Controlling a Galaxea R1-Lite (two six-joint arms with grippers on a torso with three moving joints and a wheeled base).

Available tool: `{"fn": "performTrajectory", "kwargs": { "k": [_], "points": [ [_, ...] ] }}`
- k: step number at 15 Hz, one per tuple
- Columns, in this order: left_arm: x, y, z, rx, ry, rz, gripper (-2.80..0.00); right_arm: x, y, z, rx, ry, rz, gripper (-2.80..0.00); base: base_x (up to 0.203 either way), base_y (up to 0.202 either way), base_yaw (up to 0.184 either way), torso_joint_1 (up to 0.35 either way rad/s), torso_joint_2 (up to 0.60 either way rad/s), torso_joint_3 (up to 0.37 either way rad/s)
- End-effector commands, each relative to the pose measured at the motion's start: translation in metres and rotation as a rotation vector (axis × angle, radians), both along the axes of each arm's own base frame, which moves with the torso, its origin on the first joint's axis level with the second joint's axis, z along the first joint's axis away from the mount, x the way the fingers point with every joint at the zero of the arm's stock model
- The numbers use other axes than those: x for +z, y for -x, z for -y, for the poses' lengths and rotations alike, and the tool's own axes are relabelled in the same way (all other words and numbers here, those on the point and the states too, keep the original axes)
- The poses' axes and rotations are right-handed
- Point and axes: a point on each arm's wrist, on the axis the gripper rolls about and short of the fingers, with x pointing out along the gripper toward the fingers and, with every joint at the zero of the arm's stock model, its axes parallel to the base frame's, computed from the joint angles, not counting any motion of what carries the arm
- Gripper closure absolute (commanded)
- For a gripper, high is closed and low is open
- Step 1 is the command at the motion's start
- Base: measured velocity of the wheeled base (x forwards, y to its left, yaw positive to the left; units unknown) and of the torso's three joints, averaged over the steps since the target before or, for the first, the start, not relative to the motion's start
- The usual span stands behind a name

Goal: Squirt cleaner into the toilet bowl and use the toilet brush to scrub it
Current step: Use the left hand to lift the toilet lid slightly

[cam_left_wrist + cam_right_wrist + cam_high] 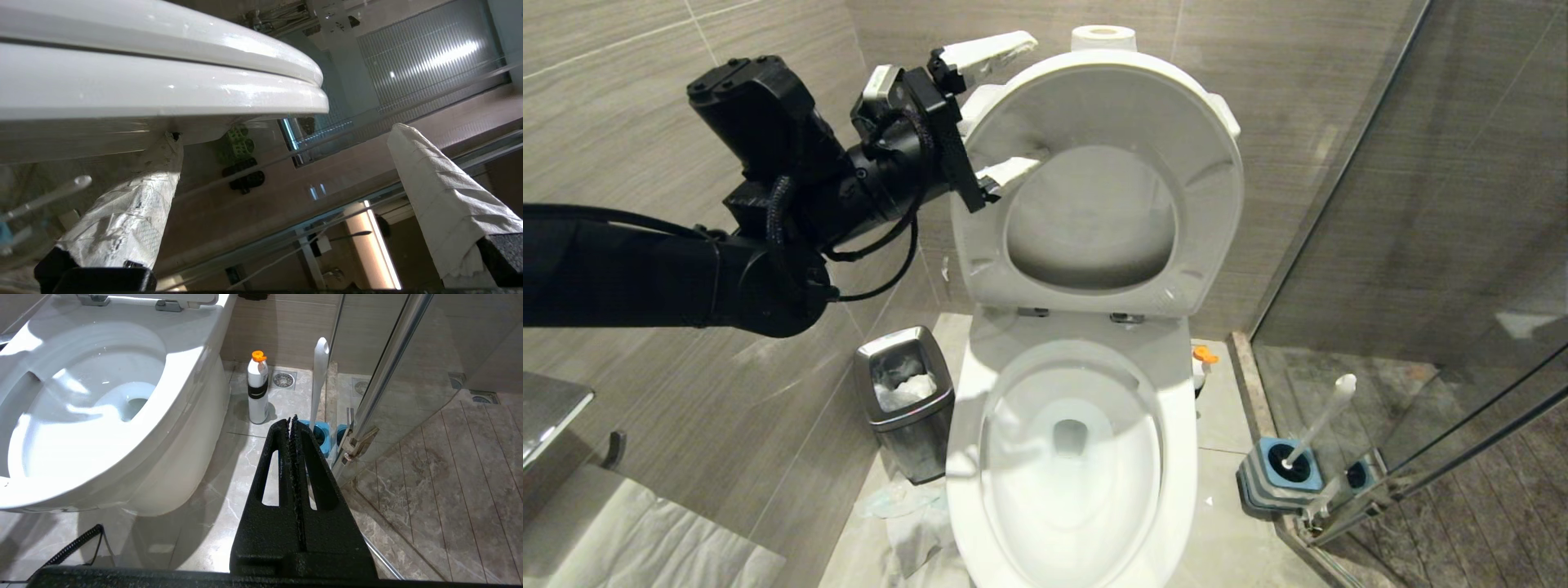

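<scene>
Up by raised seat (1094, 175), left gripper (1011, 106) spread wide, empty. Right gripper (292, 422) pressed shut, parked. Bowl (1070, 457) exposed; next, fetch bottle (258, 388).

Glossy white ceramic toilet bowl (1176, 457), brushed-steel waste bin (915, 441), matt stone-look floor tiles (245, 490).

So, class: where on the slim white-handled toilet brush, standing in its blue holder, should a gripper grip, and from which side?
Probably the upper handle of the toilet brush, from the toilet bowl side: the head sits inside the blue holder, and the glass door stands close on the other side.
</scene>
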Motion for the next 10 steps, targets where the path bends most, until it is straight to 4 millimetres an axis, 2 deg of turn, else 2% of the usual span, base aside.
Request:
{"fn": "performTrajectory", "kwargs": {
  "k": [1, 10],
  "points": [
    [-0.009, -0.012, 0.005, 0.029, -0.026, 0.051, -2.80, 0.000, 0.000, 0.000, 0.000, 0.000, -0.003, 0.00, 0.000, 0.000, 0.000, 0.000, 0.00, 0.000],
    [-0.013, -0.047, -0.006, 0.168, -0.077, 0.256, -2.80, 0.000, 0.000, 0.000, 0.000, 0.000, -0.003, 0.00, 0.000, 0.000, 0.000, 0.000, 0.00, 0.000]
  ]
}}
